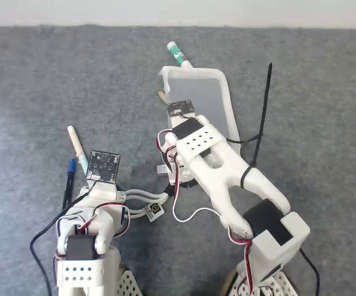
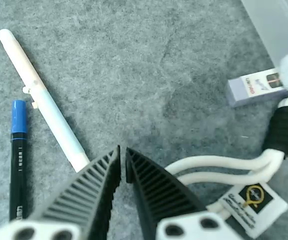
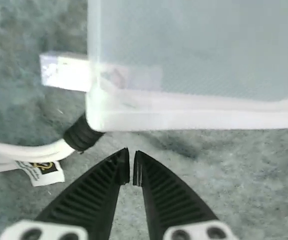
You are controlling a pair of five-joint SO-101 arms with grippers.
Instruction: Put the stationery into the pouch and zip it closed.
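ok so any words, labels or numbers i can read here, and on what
No text is clear enough to quote.
Small pale block: reddish print, too blurred to read.
Cable tag: yellow emblem and fine print, too small to read.
Black pen: white marks on the barrel, too small to read.

The left arm's fingers (image 2: pixel 104 170) are drawn together, a thin slit between their tips. The right arm's fingers (image 3: pixel 109 172) are closed likewise; that arm stretches farther forward.
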